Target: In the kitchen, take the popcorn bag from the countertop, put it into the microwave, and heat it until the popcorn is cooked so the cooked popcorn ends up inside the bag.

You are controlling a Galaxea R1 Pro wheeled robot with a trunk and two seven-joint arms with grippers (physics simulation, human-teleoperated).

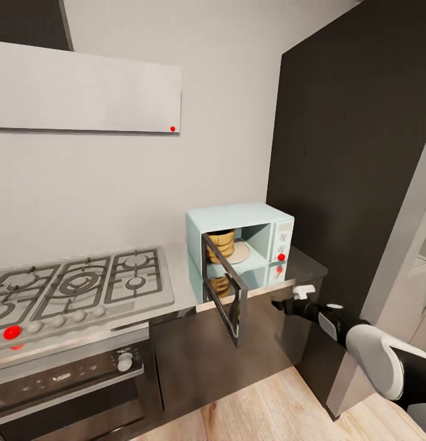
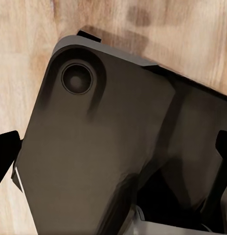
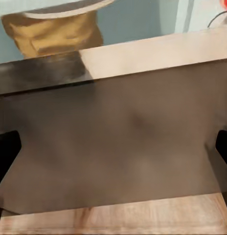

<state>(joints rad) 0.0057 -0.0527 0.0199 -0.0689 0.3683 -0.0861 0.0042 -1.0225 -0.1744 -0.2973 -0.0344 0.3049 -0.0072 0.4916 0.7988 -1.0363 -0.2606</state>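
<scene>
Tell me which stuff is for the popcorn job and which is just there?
For the job:
popcorn bag, inside the microwave
microwave, door open
countertop
right hand

Just there:
gas hob
oven
wooden floor

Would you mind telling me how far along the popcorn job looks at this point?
Done: the popcorn bag sits inside the microwave, on its round tray. In hand: the right hand is below the countertop edge, to the right of the open door, holding nothing visible. Left: swing the door shut and run the heating; no cooked popcorn can be made out yet.
</scene>
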